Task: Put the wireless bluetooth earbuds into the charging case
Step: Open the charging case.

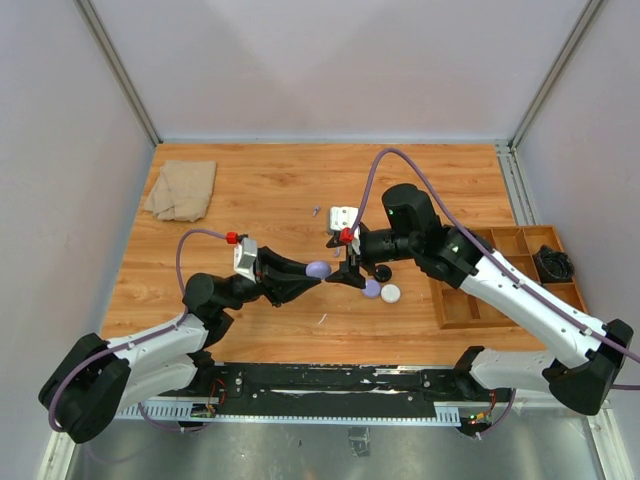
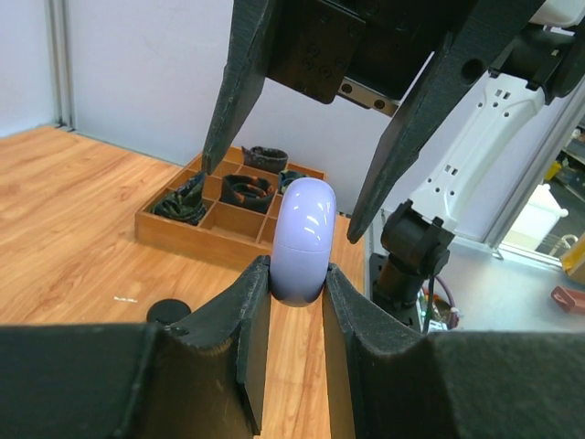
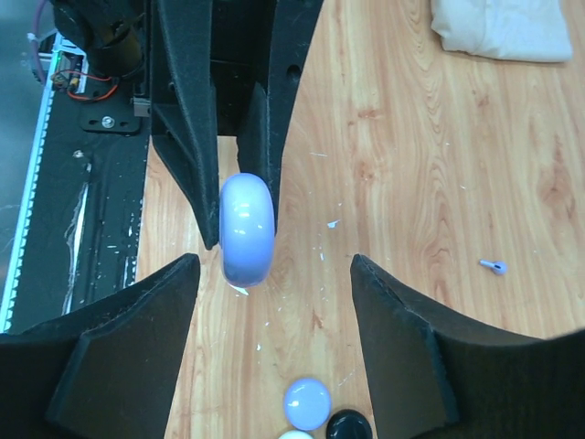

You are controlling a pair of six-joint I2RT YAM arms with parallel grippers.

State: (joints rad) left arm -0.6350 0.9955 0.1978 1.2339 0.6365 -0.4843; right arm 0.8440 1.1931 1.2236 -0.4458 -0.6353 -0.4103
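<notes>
My left gripper [image 1: 318, 270] is shut on a pale purple round charging case [image 1: 318, 269], closed and held on edge above the table; in the left wrist view the case [image 2: 304, 238] is pinched between the pads. My right gripper [image 1: 345, 272] is open and empty, its jaws spread wide just to the right of the case and facing it. In the right wrist view the case [image 3: 247, 229] sits off to the left of the gap [image 3: 274, 265]. One tiny pale purple stemmed earbud [image 3: 494, 266] lies on the wood, also seen in the top view [image 1: 316, 211]. Another earbud shows between the right gripper's fingers in the top view.
A purple [image 1: 372, 289], a white [image 1: 390, 293] and a black [image 1: 383, 272] round case lie under the right gripper. A white object [image 1: 343, 216] sits behind it. A wooden compartment tray [image 1: 500, 275] stands at right, a beige cloth [image 1: 182, 189] at back left.
</notes>
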